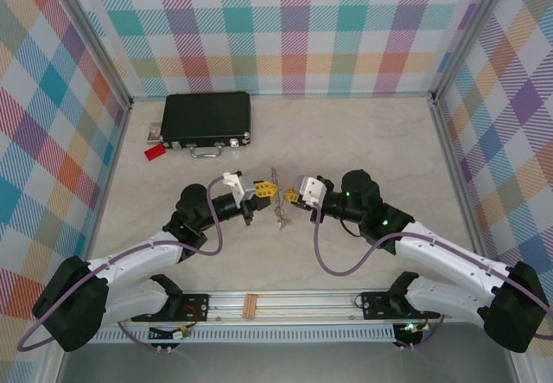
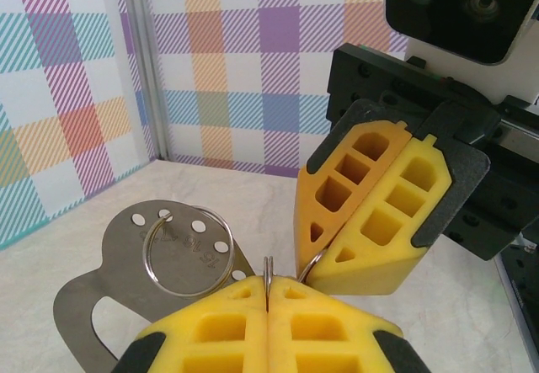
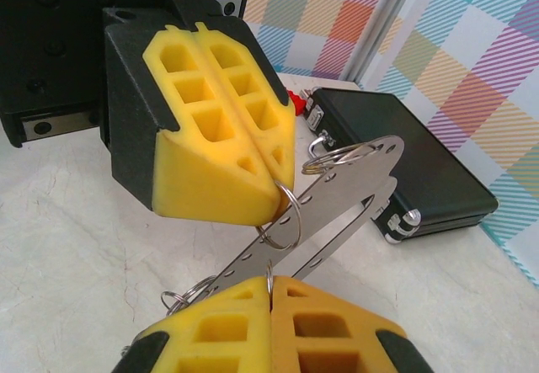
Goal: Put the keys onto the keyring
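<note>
Left gripper (image 1: 270, 191), right gripper (image 1: 289, 196) each pinch a separate ring; one black case (image 1: 207, 118).

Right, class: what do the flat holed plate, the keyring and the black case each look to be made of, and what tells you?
The flat plate looks like brushed steel: dull silver sheen, thin, punched holes. The keyring seems polished metal wire: thin, bright glints. The black case is likely hard plastic or coated metal, matte, with silvery metal-looking corner and clasp.

Bright, even light; soft shadows.
</note>
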Controlling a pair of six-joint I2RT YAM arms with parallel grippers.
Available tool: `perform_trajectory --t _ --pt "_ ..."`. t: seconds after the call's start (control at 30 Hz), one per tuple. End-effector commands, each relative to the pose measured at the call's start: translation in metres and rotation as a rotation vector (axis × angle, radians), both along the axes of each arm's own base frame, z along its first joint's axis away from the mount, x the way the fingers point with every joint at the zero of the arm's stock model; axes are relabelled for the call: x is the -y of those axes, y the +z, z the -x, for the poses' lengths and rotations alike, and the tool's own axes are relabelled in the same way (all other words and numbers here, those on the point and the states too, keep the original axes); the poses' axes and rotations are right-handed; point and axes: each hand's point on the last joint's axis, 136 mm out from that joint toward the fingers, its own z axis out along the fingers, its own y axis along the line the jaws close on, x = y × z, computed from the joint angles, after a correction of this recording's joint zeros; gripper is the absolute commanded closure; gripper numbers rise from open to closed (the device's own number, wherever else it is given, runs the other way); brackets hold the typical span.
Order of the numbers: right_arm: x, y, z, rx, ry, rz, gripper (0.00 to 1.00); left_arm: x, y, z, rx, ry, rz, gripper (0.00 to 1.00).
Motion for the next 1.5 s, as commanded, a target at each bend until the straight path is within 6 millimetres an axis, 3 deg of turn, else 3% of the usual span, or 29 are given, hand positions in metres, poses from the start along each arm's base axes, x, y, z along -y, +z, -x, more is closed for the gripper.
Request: perform_trajectory --t 0.0,0.97,1.47 --pt "-0.0036 0.0189 -0.0004 0.058 0.007 -0.022 1.00 0.0009 0.0209 0.0077 0.058 -0.030 0.036 1.00" --pt "-0.0063 0.0268 -0.0070 0.149 -0.023 0.005 1.00 0.0047 0.0183 0.0108 0.045 -0.061 0.022 1.00" --pt "-0.0013 0.0198 -0.0062 0.180 -0.046 0.046 1.00 0.0013 0.0191 0.0079 0.053 -0.030 0.026 1.00"
